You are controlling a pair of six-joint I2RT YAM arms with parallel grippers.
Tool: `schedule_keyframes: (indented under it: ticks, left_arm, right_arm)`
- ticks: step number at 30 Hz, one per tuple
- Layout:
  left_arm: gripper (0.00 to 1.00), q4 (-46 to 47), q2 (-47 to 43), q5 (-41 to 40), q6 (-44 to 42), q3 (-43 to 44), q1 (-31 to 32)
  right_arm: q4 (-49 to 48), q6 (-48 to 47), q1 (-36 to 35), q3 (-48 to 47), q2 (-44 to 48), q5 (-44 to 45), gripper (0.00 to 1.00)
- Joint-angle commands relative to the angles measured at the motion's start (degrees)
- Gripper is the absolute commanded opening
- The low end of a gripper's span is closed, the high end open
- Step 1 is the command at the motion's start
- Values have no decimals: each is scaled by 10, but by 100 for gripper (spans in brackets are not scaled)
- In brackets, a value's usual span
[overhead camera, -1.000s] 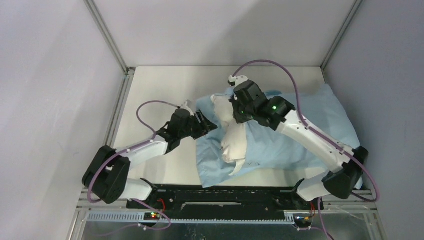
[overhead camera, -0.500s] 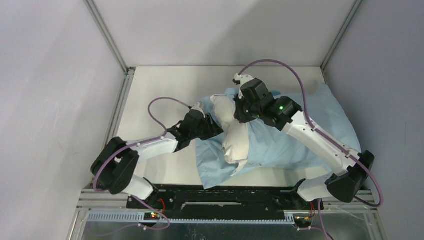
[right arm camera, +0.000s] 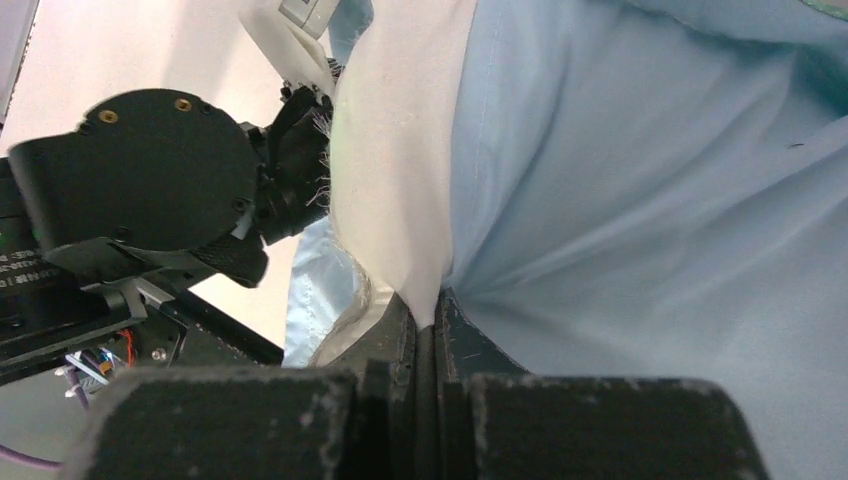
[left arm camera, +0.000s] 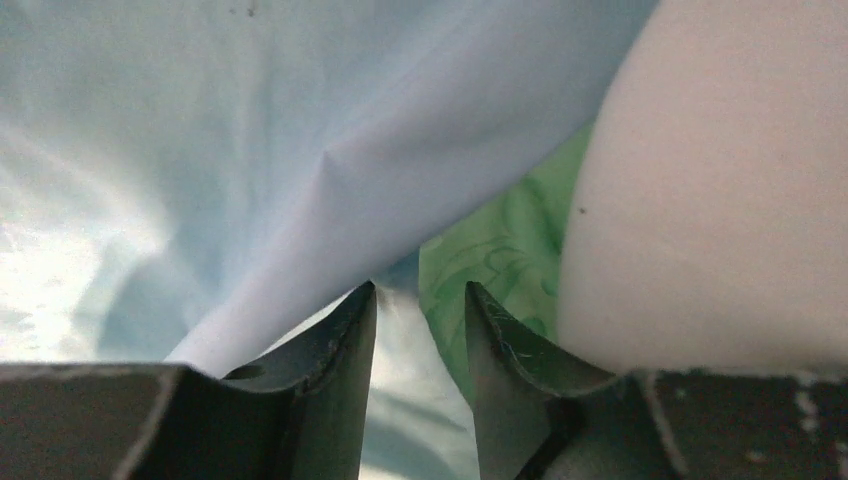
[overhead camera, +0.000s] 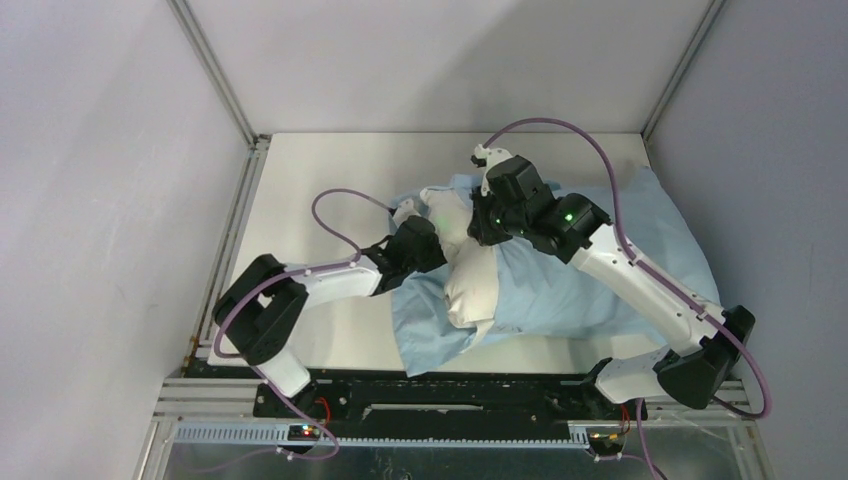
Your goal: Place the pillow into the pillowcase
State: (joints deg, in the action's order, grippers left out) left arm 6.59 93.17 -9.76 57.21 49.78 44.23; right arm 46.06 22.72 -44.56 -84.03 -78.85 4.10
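1. The pillow [overhead camera: 468, 278] lies cream and plump on the table [overhead camera: 320, 180]. Its left end is bare, and the light blue pillowcase [overhead camera: 610, 270] is bunched against it and spreads away to the right. How far the pillow sits inside cannot be told.
2. The right gripper [right arm camera: 435, 318] has its fingers pressed together with no gap. It pinches the pillowcase at its stitched edge, and the blue folds run straight into the pinch. A strip of the pillow's cream cloth tapers into the same spot.
3. The left gripper [left arm camera: 418, 305] is partly open, with a narrow gap between the fingers.
4. Its tips sit at the mouth of the pillowcase. One finger is against a blue outer fold, the other beside the green inner side [left arm camera: 495, 255], with the pillow just next to it. Whether any cloth is caught between them cannot be told.
5. From above, both grippers are close together over the pillow's far end, the left one at its left edge.
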Motion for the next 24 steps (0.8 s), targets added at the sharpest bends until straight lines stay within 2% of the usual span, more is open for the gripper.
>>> schedule_keyframes:
  ticks: [1, 4, 9, 11, 13, 14, 16, 19, 24]
  left_arm:
    - [40, -27, 19, -106, 22, 32, 14]
    - [38, -33, 22, -135, 25, 26, 19]
    - [36, -30, 42, -125, 21, 36, 19]
    - [31, -29, 46, -121, 18, 39, 19]
    - [20, -23, 40, -118, 9, 36, 19]
    - [11, -22, 27, -116, 4, 32, 19]
    - [1, -25, -6, -111, -4, 19, 19]
    - [0, -20, -90, -104, -1, -44, 15]
    - [0, -38, -240, -63, -8, -138, 2]
  right_arm:
    - [-66, 19, -9, -9, 40, -19, 0]
    - [-58, 16, -9, -14, 40, -5, 0]
    - [-59, 13, -8, -17, 42, -1, 0]
    - [-58, 11, -8, -17, 42, 3, 0]
    - [-56, 9, -7, -12, 42, 18, 0]
    - [-55, 7, -8, -9, 42, 29, 0]
    - [-55, 3, -4, 2, 39, 56, 0]
    - [-59, 2, 12, 26, 29, 79, 0]
    - [-50, 21, 17, 43, -16, 184, 0]
